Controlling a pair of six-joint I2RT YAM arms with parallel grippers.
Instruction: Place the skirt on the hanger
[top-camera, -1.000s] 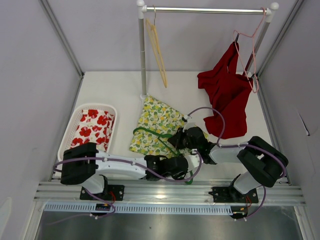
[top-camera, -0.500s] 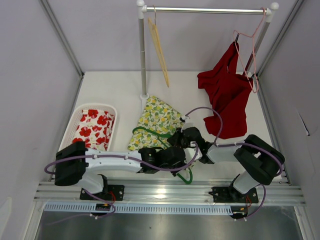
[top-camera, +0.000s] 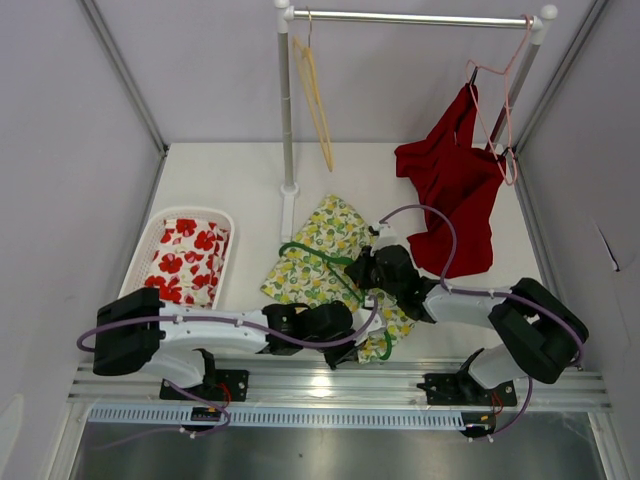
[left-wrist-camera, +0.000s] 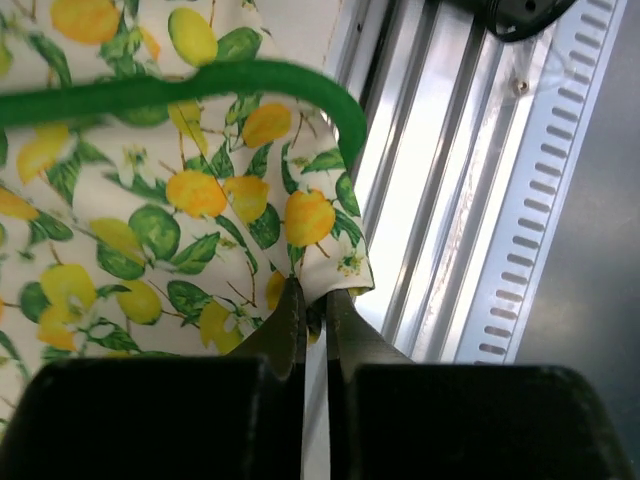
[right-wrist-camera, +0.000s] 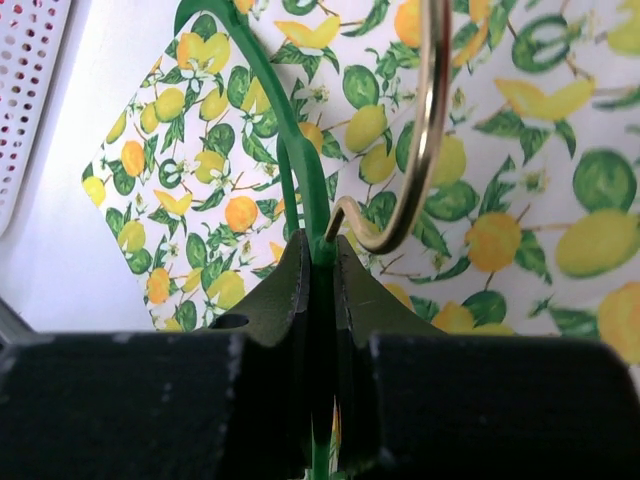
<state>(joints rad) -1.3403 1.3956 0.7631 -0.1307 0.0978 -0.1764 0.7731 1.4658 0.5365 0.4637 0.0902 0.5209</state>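
Nearest the arms, the metal rail (top-camera: 300, 385) runs along the table's front edge. Just beyond it the left gripper (left-wrist-camera: 312, 300) has its fingers pressed together on the near hem corner of the skirt (left-wrist-camera: 200, 200), a white fabric printed with lemons and green leaves; in the left wrist view that pinched corner shows against the rail's grooves. The skirt lies spread mostly flat on the middle of the table (top-camera: 230, 180), in front of the clothes rack's upright pole (top-camera: 286, 100). The green hanger (right-wrist-camera: 290, 130) lies across the top of the skirt, one of its curved ends bending round just above the left fingers. A little farther in, the right gripper (right-wrist-camera: 320, 250) is clamped on the hanger's neck, where the two green arms meet and the gold metal hook (right-wrist-camera: 435, 120) curls up over the lemon print. To the left, apart from the skirt, a white perforated basket (top-camera: 140, 262) holds a cloth with red flowers (top-camera: 185, 255). At the back the pole carries a horizontal bar (top-camera: 420, 18). A pale bare hanger (top-camera: 315, 100) hangs from the bar near its left end, and a red garment (top-camera: 450, 190) hangs from a pink hanger (top-camera: 507, 120) near its right end, its lower edge draping down to the table, close to the right arm's cable.
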